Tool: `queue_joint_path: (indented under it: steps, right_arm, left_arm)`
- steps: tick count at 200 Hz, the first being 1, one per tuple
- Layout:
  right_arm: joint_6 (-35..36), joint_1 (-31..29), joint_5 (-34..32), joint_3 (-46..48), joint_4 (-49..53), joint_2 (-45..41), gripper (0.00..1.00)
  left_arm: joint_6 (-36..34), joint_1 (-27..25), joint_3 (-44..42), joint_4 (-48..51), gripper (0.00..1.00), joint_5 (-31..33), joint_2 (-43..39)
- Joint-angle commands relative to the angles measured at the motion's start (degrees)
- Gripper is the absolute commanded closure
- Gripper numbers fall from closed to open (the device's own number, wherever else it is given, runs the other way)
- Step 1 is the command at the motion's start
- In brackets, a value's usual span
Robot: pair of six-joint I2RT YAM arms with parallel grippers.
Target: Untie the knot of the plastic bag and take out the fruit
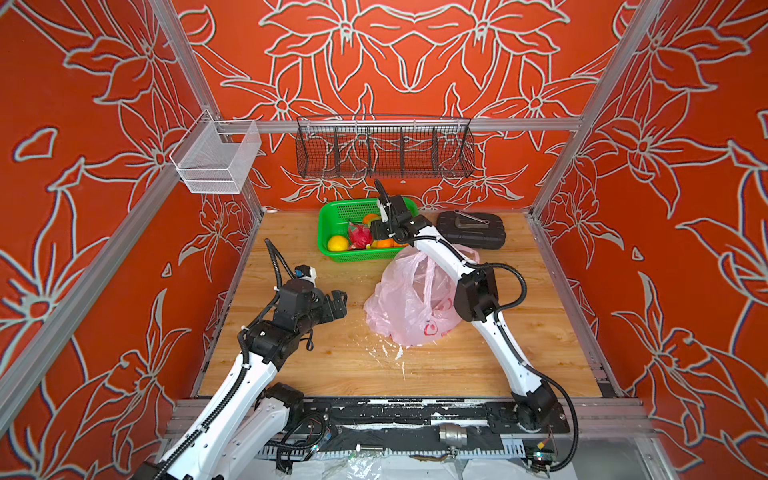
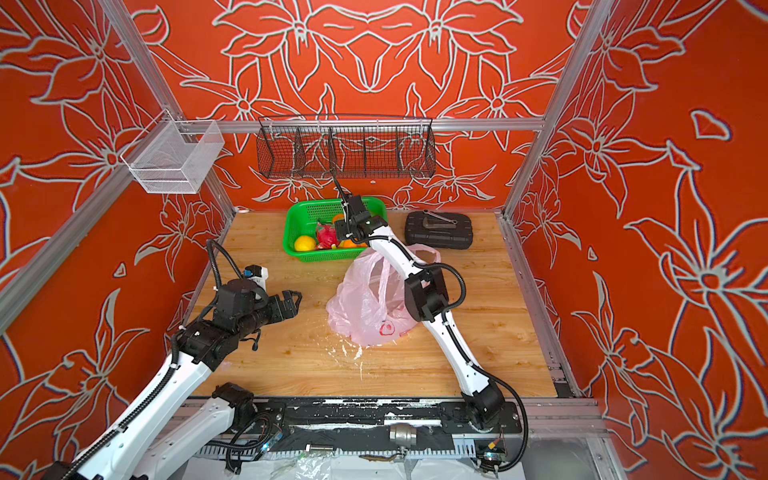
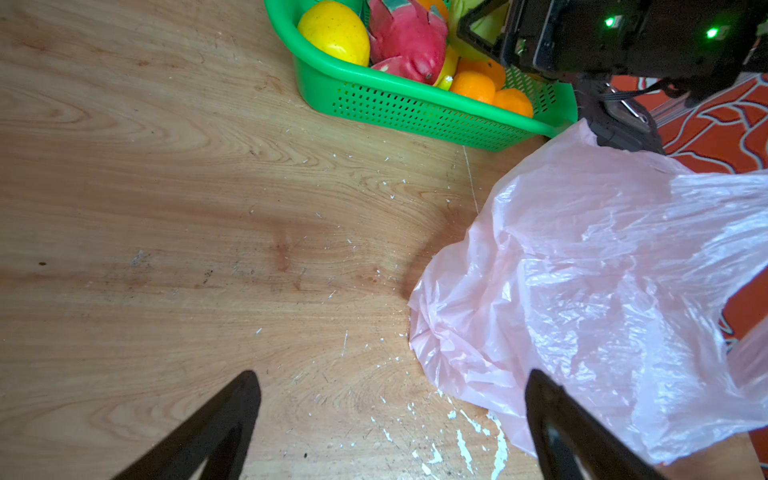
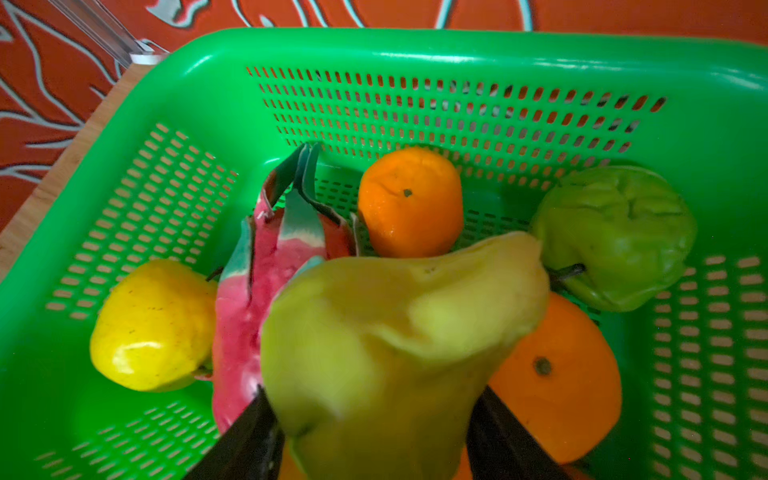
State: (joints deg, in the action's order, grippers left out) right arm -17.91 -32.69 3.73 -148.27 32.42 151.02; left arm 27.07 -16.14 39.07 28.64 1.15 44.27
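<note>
Finds the left end effector (image 3: 392,376) spread wide, empty, over the desk (image 3: 166,208) just beside the plastic bag (image 3: 602,270). Sees that bag slumped mid-desk, crumpled, beneath the right arm. Places the right end effector (image 4: 372,390) over the green basket (image 4: 415,45), a yellow-green pear (image 4: 395,332) between its fingers (image 4: 249,436) (blurred; cannot tell whether gripped or loose). Counts in the basket four oranges (image 4: 409,203), a green apple (image 4: 615,237), a yellow fruit (image 4: 151,328), a dragon fruit (image 4: 257,291). Puts the basket at the back of the desk, just behind the bag.
</note>
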Motion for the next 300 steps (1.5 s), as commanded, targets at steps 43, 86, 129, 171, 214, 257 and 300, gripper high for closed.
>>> queue_joint_path:
  steps: [43, 86, 129, 171, 214, 257, 300]
  right_arm:
    - [4.19, 0.26, 0.22, 22.38, -5.54, -25.95, 0.15]
    - [8.98, 0.67, -11.09, 51.55, -10.93, -54.33, 0.11]
    - [9.08, 3.59, -27.76, 75.52, -9.94, -79.27, 0.06]
    - [7.09, 12.38, -39.03, 104.75, -19.42, -95.35, 0.03]
    - [7.73, 22.22, -37.86, 126.54, -45.68, -92.07, 0.03]
    - [16.93, 26.39, -24.52, 128.80, -72.20, -75.64, 0.03]
    - [17.19, 30.22, -12.83, 132.90, -87.34, -68.50, 0.03]
  left_arm:
    - [-4.54, 3.30, -3.96, -9.62, 0.02, 13.44, 4.85]
    - [-8.32, 6.90, -10.29, -21.69, 0.02, 19.20, 6.62]
    - [-16.06, 9.19, -14.09, -30.15, 0.02, 19.07, 5.78]
    - [-26.98, 9.82, -19.90, -41.80, 0.02, 10.19, 9.57]
    - [-30.01, 10.53, -19.18, -49.24, 0.02, 6.82, 18.03]
    - [-29.64, 16.19, -19.03, -63.17, 0.02, -1.72, 32.53]
    - [-28.00, 18.86, -15.10, -55.58, 0.03, -5.33, 32.85]
